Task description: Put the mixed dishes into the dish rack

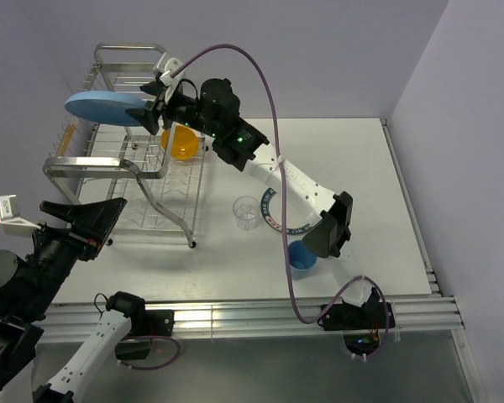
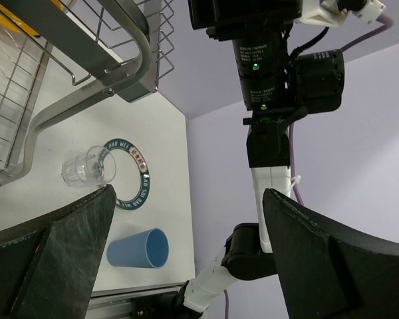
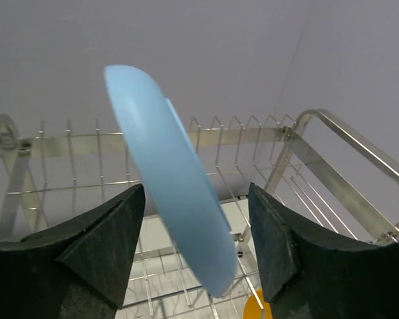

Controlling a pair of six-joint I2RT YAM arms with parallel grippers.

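The left pincer (image 2: 186,193) hangs over the near left edge of the white tabletop (image 1: 361,185). Its jaws are spread fully and hold nothing.

On the tabletop in front of the right arm's base stands the small blue cup (image 2: 138,248), partly covered by the arm in the top view. Just beyond it lies the white plate with a dark teal lettered rim (image 2: 130,176), flat on the surface. The small clear glass (image 1: 246,212) stands upright, just beside this plate's left edge.

The large two-tier dish rack of shiny silver wire (image 1: 109,168) occupies the far left of the tabletop. The orange-yellow bowl (image 1: 183,144) sits inside it, near its right side.

The right pincer (image 3: 196,193) reaches over the upper tier. Its jaws stand apart around the plain light-blue plate (image 1: 105,107). The plate is tilted on edge, its lower rim above the wires. A gap shows at the right finger (image 3: 286,252), so the plate is not clamped.
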